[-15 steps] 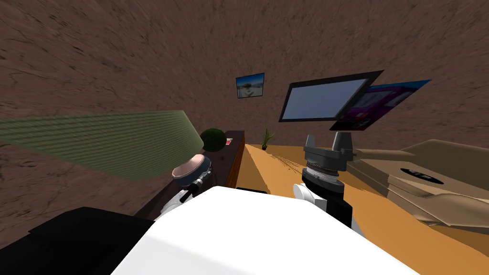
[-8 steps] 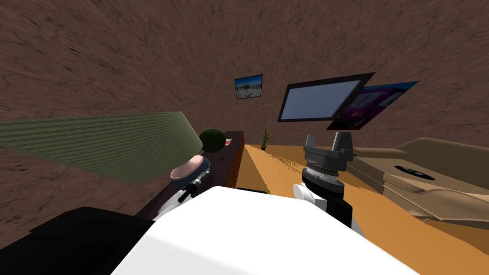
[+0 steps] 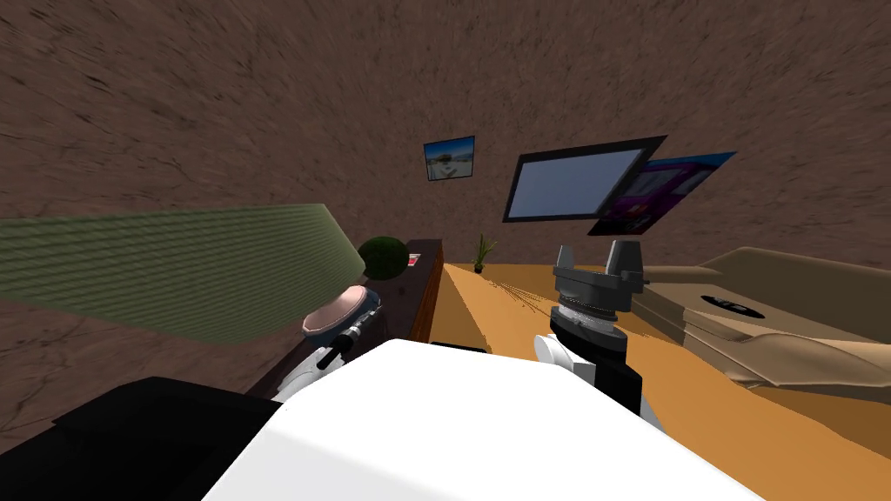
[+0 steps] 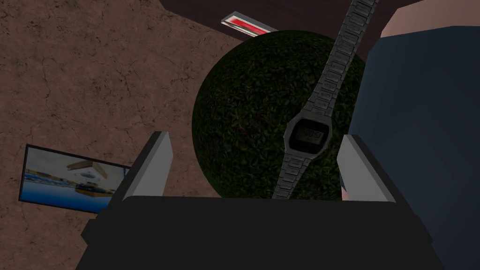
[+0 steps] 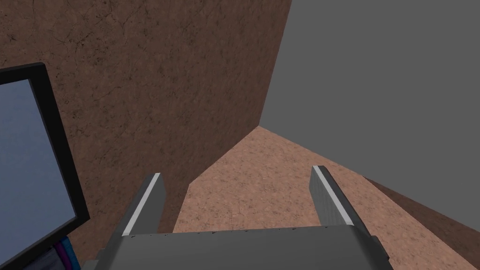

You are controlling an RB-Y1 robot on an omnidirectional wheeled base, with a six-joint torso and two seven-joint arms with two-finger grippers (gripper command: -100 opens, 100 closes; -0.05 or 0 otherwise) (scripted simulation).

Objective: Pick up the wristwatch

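Dark brown table [image 3: 402, 287] carries a round green bush [image 4: 243, 117], and in front of it the wristwatch [image 4: 307, 136] sits between the 2 wide-open, empty fingers [image 4: 152, 164] of the left end effector [image 4: 255, 138], so approach looks complete while closing and lifting remain; right end effector [image 5: 236, 172] is open, empty.

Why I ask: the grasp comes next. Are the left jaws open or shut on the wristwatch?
Open. The left jaws stand wide apart, with the wristwatch between them, pressed by neither.
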